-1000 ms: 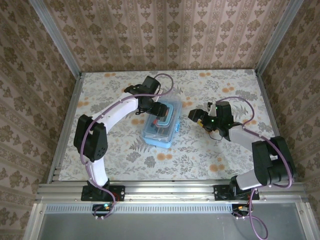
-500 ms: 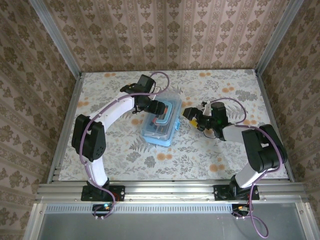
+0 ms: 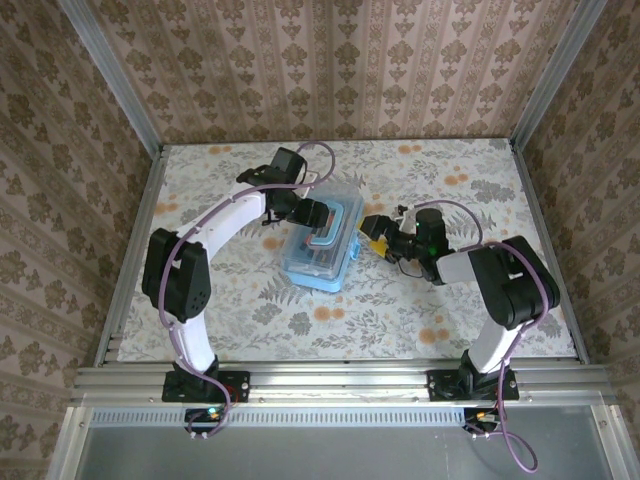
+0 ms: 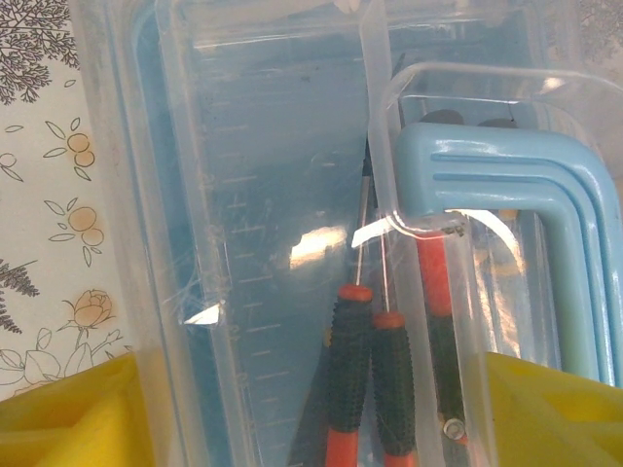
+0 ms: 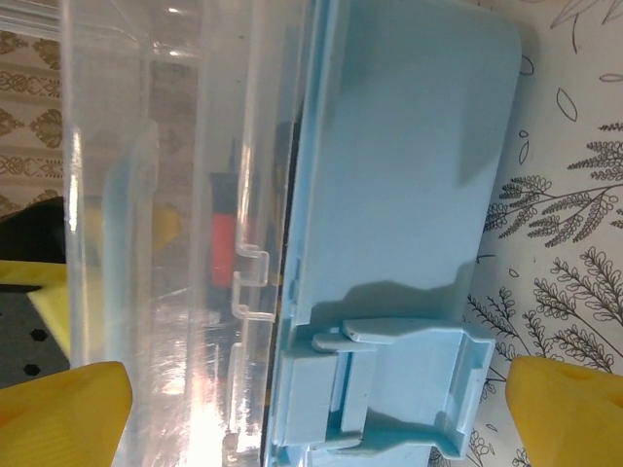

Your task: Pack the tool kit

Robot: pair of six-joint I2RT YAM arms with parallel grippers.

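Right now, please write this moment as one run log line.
case: lid down | screwdrivers: inside | left gripper: astride lid, contact unclear | right gripper: open, flanking latch

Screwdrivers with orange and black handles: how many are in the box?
3 in the light-blue translucent plastic case: left screwdriver, middle screwdriver, right screwdriver by the blue handle. Others may be hidden.

Left arm is arching from 7 o'clock, left gripper (image 3: 318, 215) pointing down, fingers apart — right arm is lying low, right gripper (image 3: 372, 230) gaping toward 9 o'clock.
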